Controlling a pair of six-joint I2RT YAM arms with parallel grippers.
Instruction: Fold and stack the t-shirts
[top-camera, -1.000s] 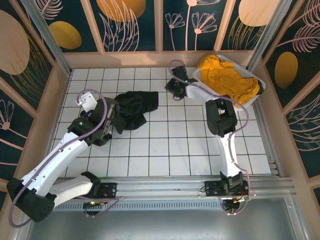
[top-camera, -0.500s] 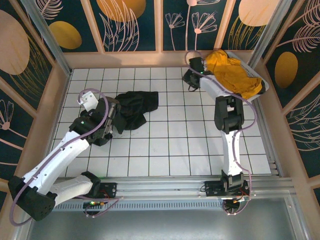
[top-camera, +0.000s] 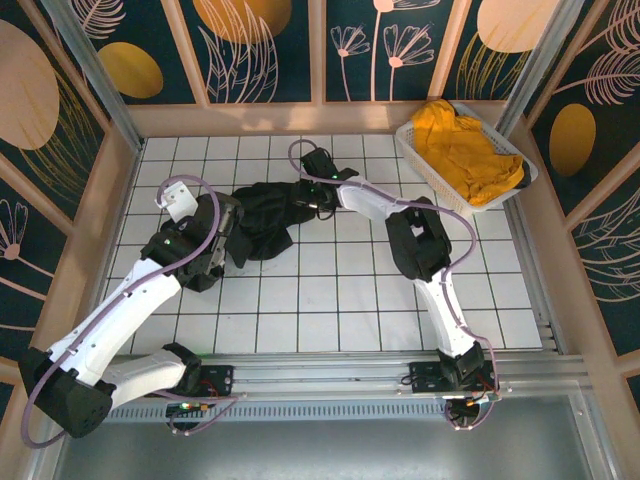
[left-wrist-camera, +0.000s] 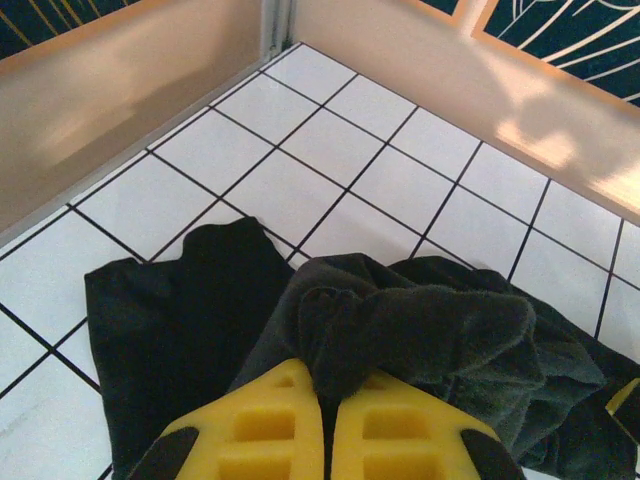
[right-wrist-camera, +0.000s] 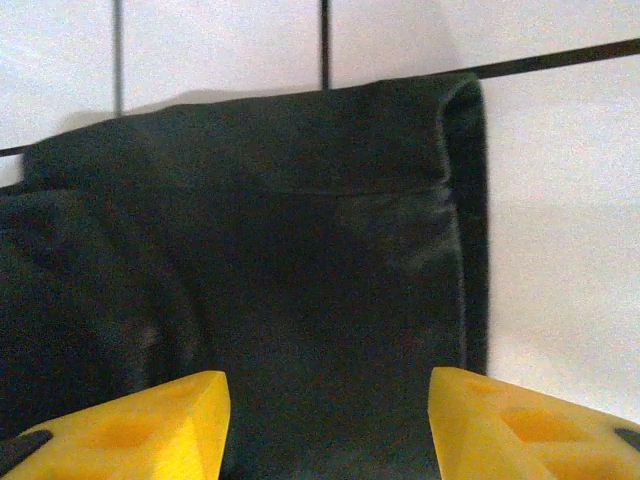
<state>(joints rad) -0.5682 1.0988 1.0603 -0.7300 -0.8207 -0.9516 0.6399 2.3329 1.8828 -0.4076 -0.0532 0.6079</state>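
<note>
Fuzzy black tee (top-camera: 262, 222) sits crumpled on the white-tiled counter (top-camera: 340, 290); left fingers (left-wrist-camera: 265, 425) pinch a bunched fold of it; right fingers (right-wrist-camera: 150, 420) hang apart over its stitched hem; mustard tee (top-camera: 462, 155) is heaped in the plastic lattice basket (top-camera: 430, 172).

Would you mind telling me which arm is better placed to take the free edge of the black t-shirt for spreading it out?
Right. The right fingers stand open over the black t-shirt at its loose edge, whereas the left fingers are shut on a bunch of the same cloth at its other side.
</note>
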